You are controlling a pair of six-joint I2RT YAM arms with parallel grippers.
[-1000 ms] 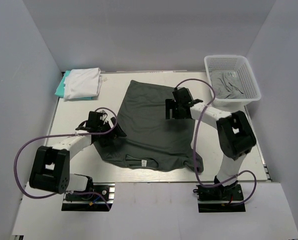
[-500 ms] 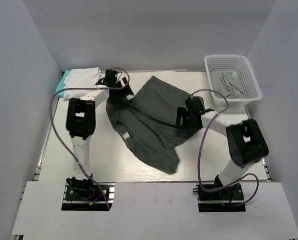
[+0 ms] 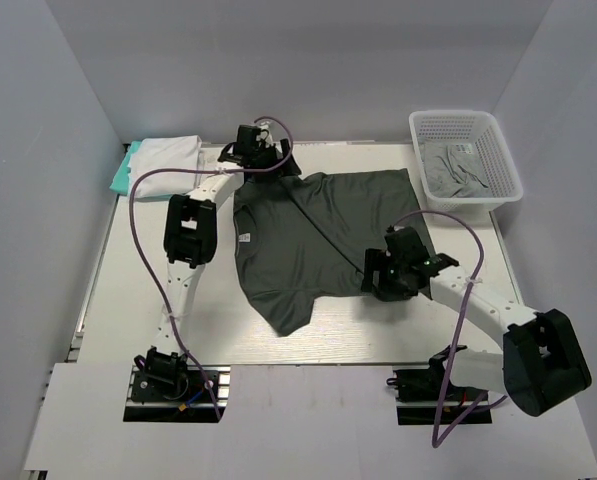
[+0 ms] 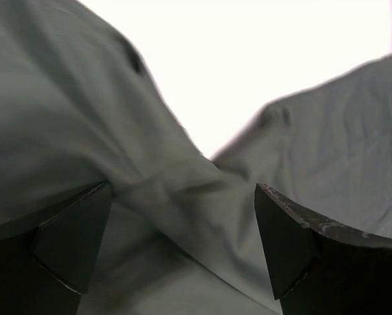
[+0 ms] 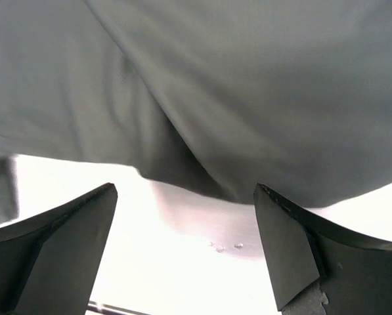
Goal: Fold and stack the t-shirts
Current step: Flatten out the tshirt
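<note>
Swung round a moment ago, the dark charcoal t-shirt [image 3: 318,235] is lying spread across the middle of the worktop [image 3: 148,270] (collar leftward); left claw [image 3: 276,166] and right claw [image 3: 383,282] are both gaping, empty, so folding is becoming possible.

- Top view: bright, even, diffuse light from above; sharp across the frame.
- Shadows there are soft and short, hugging the arms on the worktop [image 3: 138,260]; side walls carry a faint lilac cast.
- Dark t-shirt [image 3: 318,230] reads flat; folds show only as low-contrast creases.
- Left wrist view: cloth soft and smeared, nothing crisp; worktop behind it is blown out to plain white.
- Right wrist view: cloth out of focus; worktop below glares, overexposed.
- Left pincer [image 4: 182,187] and right pincer [image 5: 184,187]: fingers underexposed, near-black silhouettes, with faint edge highlights.
</note>
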